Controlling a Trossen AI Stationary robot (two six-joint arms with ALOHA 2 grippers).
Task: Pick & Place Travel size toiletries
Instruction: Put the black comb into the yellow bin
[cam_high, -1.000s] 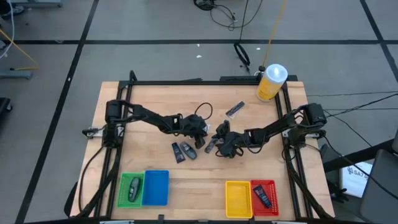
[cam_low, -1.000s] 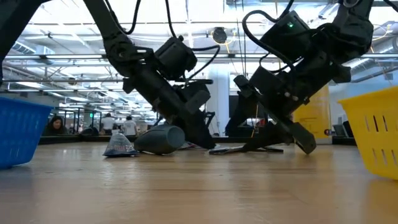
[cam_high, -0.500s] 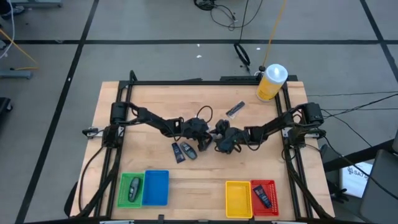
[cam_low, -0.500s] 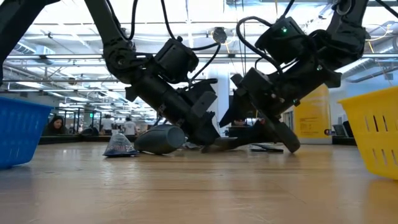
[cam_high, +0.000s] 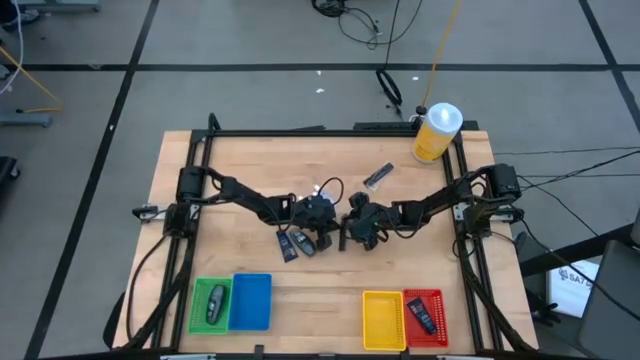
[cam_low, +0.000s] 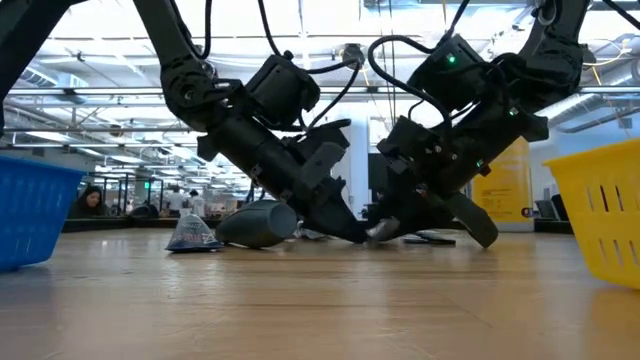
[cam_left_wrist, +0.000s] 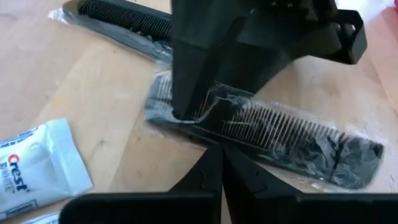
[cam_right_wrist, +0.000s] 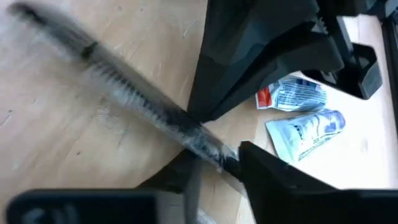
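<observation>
Both tools meet at one wrapped black comb (cam_left_wrist: 261, 127): left tool (cam_high: 325, 236) closed empty beside it, right tool (cam_high: 347, 236) closing on its end. Light, stiff, slippery film; grip mid-spine.

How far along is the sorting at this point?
Done: a dark item in the green bin, another in the red bin. In hand: left gripper and right gripper meet over a wrapped comb mid-table. Left: two tubes beside them, a wrapped item farther back.
</observation>
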